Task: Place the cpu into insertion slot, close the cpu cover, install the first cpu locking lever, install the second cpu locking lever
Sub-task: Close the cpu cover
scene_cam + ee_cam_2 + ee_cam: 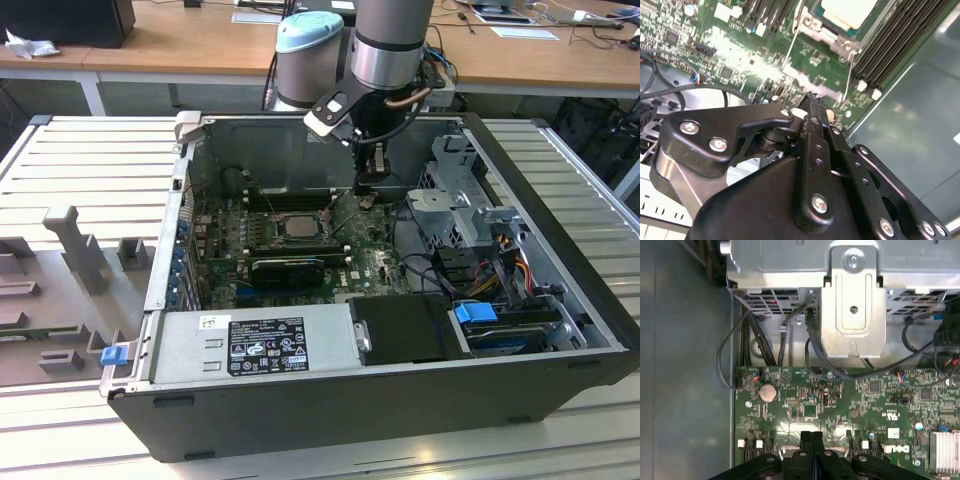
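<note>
Chip seated in socket, cover looks down. Levers look unlatched; we judge those steps left. Gripper pinched shut, apparently empty, at chip's 2 o'clock in the exterior view.

the arm stands nearly upright, with its grey wrist above the insertion slot and toward the exterior view's right of it. the black tool points straight down, its tip low and just beside that slot. in both wrist views its fingers press together with no gap and nothing between them.
</note>
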